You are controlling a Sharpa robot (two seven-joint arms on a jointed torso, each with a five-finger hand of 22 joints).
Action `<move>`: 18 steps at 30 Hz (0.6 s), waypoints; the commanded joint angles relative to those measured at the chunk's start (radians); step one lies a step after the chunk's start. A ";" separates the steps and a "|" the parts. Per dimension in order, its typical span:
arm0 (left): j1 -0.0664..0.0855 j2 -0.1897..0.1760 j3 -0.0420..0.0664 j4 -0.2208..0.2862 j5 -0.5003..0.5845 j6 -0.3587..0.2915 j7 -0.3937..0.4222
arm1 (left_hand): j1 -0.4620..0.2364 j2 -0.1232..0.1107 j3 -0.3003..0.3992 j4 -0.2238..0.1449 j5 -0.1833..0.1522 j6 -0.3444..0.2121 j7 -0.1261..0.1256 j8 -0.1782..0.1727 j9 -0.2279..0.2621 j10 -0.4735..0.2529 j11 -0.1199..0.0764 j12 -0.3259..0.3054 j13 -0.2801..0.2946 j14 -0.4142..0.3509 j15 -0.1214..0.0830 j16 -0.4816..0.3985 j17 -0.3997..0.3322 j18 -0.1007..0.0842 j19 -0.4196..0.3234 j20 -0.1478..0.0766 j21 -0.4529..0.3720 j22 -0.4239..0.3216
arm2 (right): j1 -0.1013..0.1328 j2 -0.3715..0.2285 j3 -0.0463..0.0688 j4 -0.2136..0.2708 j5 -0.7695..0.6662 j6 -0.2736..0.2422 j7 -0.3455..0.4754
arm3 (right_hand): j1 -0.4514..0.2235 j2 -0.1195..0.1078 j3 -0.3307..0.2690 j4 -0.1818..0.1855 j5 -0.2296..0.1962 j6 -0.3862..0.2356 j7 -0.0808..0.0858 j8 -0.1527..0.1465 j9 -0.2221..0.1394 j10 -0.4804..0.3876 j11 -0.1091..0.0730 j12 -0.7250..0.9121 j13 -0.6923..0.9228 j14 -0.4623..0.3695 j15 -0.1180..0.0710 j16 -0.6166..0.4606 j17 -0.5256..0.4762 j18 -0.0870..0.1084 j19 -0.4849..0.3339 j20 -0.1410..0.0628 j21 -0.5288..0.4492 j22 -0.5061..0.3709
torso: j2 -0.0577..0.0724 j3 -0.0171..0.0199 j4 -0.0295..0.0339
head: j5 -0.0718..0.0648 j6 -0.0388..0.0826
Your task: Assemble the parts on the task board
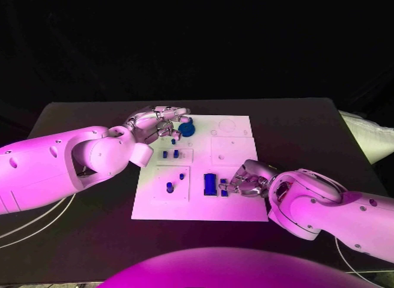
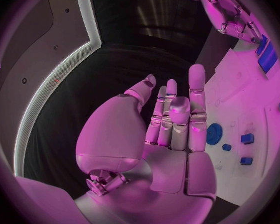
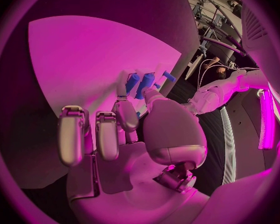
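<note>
Black table [image 1: 93, 114] carries the white square task board [image 1: 240, 207] in the middle, both arms over it. Left hand [image 1: 158, 123] hovers at the board's far-left corner, fingers partly curled, nothing in it; the left wrist view shows the same unloaded palm [image 2: 171, 129]. Right hand [image 1: 245, 180] hovers over the board's near-right area, fingertips pointing down near the blue rectangular block [image 1: 210, 183]; can't tell if it's actually pinching a piece or empty. Parts in descending size: the blue round gear-like disc [image 1: 187, 128] just beside the left hand, the rectangular block, then the small blue pegs [image 1: 169, 187] in the near-left recess and the small blue cubes [image 1: 170, 154] mid-left. My read: these look like rigid light plastic, smooth, so likely slippery against metal fingertips and easy to flick off. Disc is best taken across its toothed rim, block across its narrow sides, pegs pinched near the top. Pegs need upright alignment before pressing in.
</note>
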State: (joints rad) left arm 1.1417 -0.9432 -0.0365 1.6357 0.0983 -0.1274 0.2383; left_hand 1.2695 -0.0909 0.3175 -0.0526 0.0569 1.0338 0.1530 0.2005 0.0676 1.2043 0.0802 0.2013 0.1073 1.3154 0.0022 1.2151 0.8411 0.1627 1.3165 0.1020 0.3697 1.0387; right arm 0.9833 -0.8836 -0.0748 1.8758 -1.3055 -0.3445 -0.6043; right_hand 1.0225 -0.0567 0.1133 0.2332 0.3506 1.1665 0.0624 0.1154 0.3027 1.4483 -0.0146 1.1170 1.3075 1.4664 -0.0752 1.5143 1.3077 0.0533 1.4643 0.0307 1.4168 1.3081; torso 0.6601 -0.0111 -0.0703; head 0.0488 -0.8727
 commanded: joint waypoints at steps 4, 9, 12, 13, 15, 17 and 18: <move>0.000 0.001 0.001 0.002 0.000 0.020 0.004 | -0.001 0.006 -0.006 -0.001 0.002 0.004 0.001 -0.006 -0.001 -0.010 0.000 0.005 0.001 -0.008 0.000 -0.007 -0.005 0.018 -0.004 0.000 -0.004 -0.001 | -0.001 -0.007 0.000 -0.002 -0.027 0.011 0.004 | 0.006 -0.002 -0.017 -0.003 0.005 0.001 0.001 -0.005 0.003 0.005 0.000 -0.007 0.023 0.087 -0.006 0.002 0.179 0.000 0.021 -0.007 0.001 0.041 | 0.000 -0.0005 -0.0001 | -0.003 0.000; 0.000 0.000 0.001 0.002 0.000 0.020 0.003 | -0.001 0.006 -0.006 -0.001 0.002 0.004 0.001 -0.006 -0.001 -0.010 0.000 0.005 0.001 -0.008 0.000 -0.007 -0.005 0.018 -0.004 0.000 -0.004 -0.001 | -0.001 -0.010 0.000 0.001 -0.025 0.040 0.015 | 0.061 -0.010 -0.045 -0.030 -0.046 0.000 0.002 -0.006 0.006 0.004 0.001 -0.009 0.024 0.087 -0.006 0.001 0.178 0.000 0.019 -0.007 -0.001 0.040 | 0.001 0.0004 0.0002 | -0.003 0.000; 0.000 0.000 0.001 0.001 0.000 0.020 0.002 | -0.001 0.006 -0.006 -0.001 0.002 0.004 0.001 -0.006 -0.001 -0.010 0.000 0.005 0.001 -0.008 0.000 -0.007 -0.005 0.018 -0.004 0.000 -0.004 -0.001 | -0.001 -0.010 0.000 0.004 -0.023 0.061 0.024 | 0.098 -0.013 -0.059 -0.054 -0.099 -0.001 0.003 -0.007 0.008 0.004 0.002 -0.010 0.025 0.087 -0.005 0.000 0.177 0.000 0.019 -0.007 -0.003 0.038 | 0.000 0.0000 -0.0004 | -0.003 0.000; 0.000 0.001 0.001 0.000 0.000 0.020 0.002 | -0.001 0.006 -0.006 -0.001 0.002 0.004 0.001 -0.006 -0.001 -0.010 0.000 0.005 0.001 -0.008 0.000 -0.007 -0.005 0.018 -0.004 0.000 -0.004 -0.001 | -0.001 -0.010 0.000 0.005 -0.022 0.065 0.025 | 0.108 -0.013 -0.062 -0.061 -0.116 -0.001 0.004 -0.007 0.009 0.004 0.002 -0.011 0.025 0.087 -0.005 0.000 0.177 0.000 0.019 -0.006 -0.003 0.038 | 0.000 0.0000 -0.0005 | -0.003 0.000; 0.000 0.001 0.001 0.000 0.000 0.020 0.001 | -0.001 0.006 -0.006 -0.001 0.002 0.004 0.001 -0.006 -0.001 -0.010 0.000 0.005 0.001 -0.008 0.000 -0.007 -0.005 0.018 -0.004 0.000 -0.004 -0.001 | -0.001 -0.010 0.000 0.006 -0.022 0.073 0.028 | 0.124 -0.010 -0.067 -0.071 -0.149 -0.002 0.004 -0.008 0.009 0.003 0.003 -0.012 0.025 0.086 -0.004 0.000 0.177 0.000 0.018 -0.006 -0.004 0.038 | 0.000 -0.0002 -0.0001 | -0.003 0.000; 0.000 0.001 0.001 -0.001 0.000 0.020 0.000 | 0.000 0.006 -0.006 -0.001 0.002 0.004 0.001 -0.006 -0.001 -0.011 0.000 0.005 0.001 -0.009 0.000 -0.007 -0.006 0.018 -0.005 0.000 -0.004 -0.002 | -0.001 -0.010 0.000 0.006 -0.021 0.077 0.030 | 0.128 -0.009 -0.070 -0.073 -0.157 -0.002 0.004 -0.008 0.010 0.003 0.003 -0.012 0.025 0.087 -0.004 0.000 0.177 0.000 0.018 -0.006 -0.004 0.038 | 0.000 -0.0001 -0.0001 | -0.003 0.000; 0.000 0.001 0.001 -0.001 0.000 0.020 0.000 | 0.000 0.007 -0.006 0.000 0.002 0.004 0.001 -0.007 -0.001 -0.011 0.000 0.005 0.001 -0.010 0.000 -0.008 -0.008 0.018 -0.006 0.000 -0.004 -0.002 | -0.001 -0.010 0.000 0.006 -0.021 0.079 0.030 | 0.128 -0.009 -0.070 -0.074 -0.157 -0.002 0.004 -0.008 0.010 0.003 0.003 -0.012 0.025 0.087 -0.004 0.000 0.177 0.000 0.018 -0.006 -0.004 0.038 | 0.000 -0.0001 -0.0003 | -0.002 0.000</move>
State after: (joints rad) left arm 1.1417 -0.9439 -0.0365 1.6338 0.0983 -0.1265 0.2364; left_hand 1.2695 -0.0909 0.3175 -0.0527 0.0569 1.0338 0.1530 0.2005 0.0676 1.1970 0.0801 0.2013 0.1070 1.3155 0.0022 1.2102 0.8346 0.1627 1.3166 0.1020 0.3697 1.0377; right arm 0.9833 -0.8932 -0.0747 1.8799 -1.3163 -0.3054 -0.5914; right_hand 1.1441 -0.0649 0.0443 0.1640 0.1971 1.1665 0.0624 0.1116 0.3109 1.4482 -0.0147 1.1089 1.3076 1.4664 -0.0752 1.5143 1.3075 0.0533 1.4643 0.0307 1.4168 1.3079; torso 0.6602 -0.0111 -0.0704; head 0.0458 -0.8727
